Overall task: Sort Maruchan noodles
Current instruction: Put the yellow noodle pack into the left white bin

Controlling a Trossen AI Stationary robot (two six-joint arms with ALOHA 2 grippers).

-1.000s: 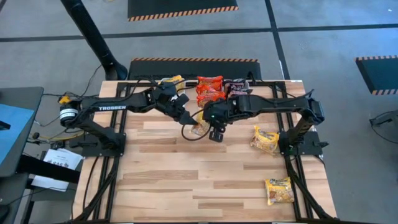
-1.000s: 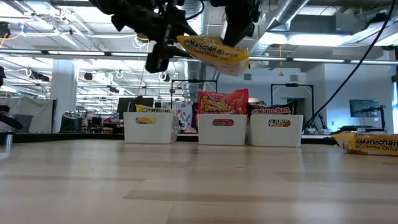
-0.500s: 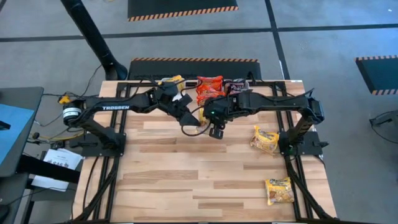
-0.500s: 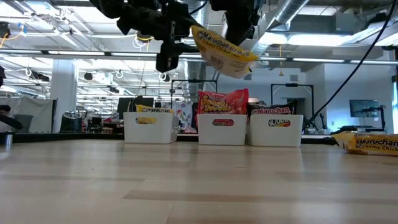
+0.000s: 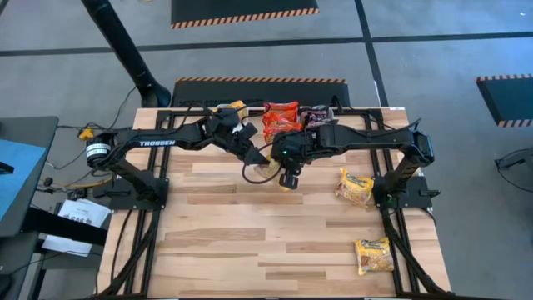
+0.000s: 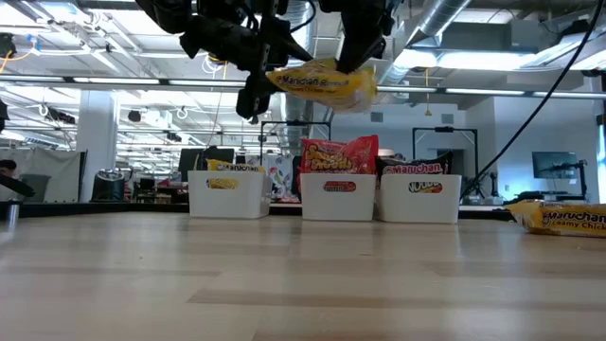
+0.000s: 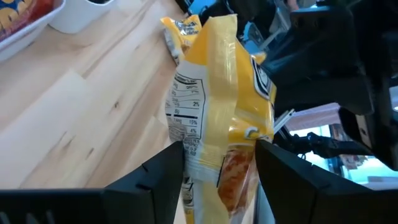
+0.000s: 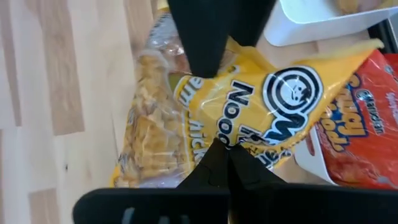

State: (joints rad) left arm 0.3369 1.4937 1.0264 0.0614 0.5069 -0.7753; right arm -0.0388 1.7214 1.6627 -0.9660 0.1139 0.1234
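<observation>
Packet (image 6: 322,83) of yellow Maruchan noodles hangs high above the table (image 5: 250,242), between the two grippers near the middle of the far half. The right gripper (image 8: 225,151) is clenched on one edge of the packet — its own wrist view shows both fingers pressed together over the crinkled yellow wrapper. The left gripper (image 7: 219,163) has its fingers spread wide, one on each side of the same packet, with the wrapper standing between them; whether the pads actually press on it cannot be told.

From above, the two arms meet over the wood just in front of three white bins (image 6: 339,197) lined along the far edge. The left bin (image 6: 225,192) holds yellow packets, the middle one red packets (image 6: 338,155), the right bin (image 6: 419,197) dark packets (image 6: 414,168).

Two more yellow packets lie flat on the table's right side: one (image 5: 356,187) near the right arm's base, another (image 5: 374,255) closer to the near right corner, well apart from the first. The low view catches the edge of a yellow packet (image 6: 561,219) at its right margin — lying on the wood, untouched.
</observation>
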